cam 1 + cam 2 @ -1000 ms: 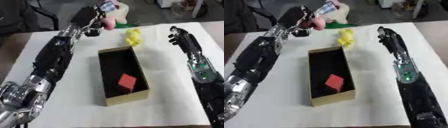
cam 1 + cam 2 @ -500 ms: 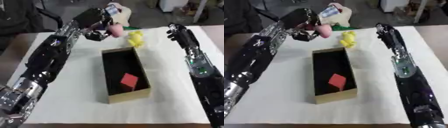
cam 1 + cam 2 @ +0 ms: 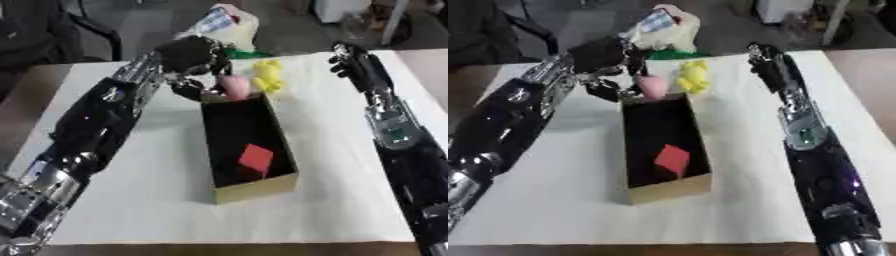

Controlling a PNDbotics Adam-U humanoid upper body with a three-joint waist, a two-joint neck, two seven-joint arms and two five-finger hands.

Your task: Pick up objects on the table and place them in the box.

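Your left hand (image 3: 191, 59) looks like shiny black plastic with silver metal bits, and so does your right hand (image 3: 350, 57). The box (image 3: 254, 187) looks like plain brown cardboard, matt, with a dark inside. The red block (image 3: 255, 159) in it looks smooth and matt. The pink thing (image 3: 234, 86) looks smooth. The yellow toy (image 3: 268, 76) looks soft. The table (image 3: 157, 200) top looks like matt white paper.
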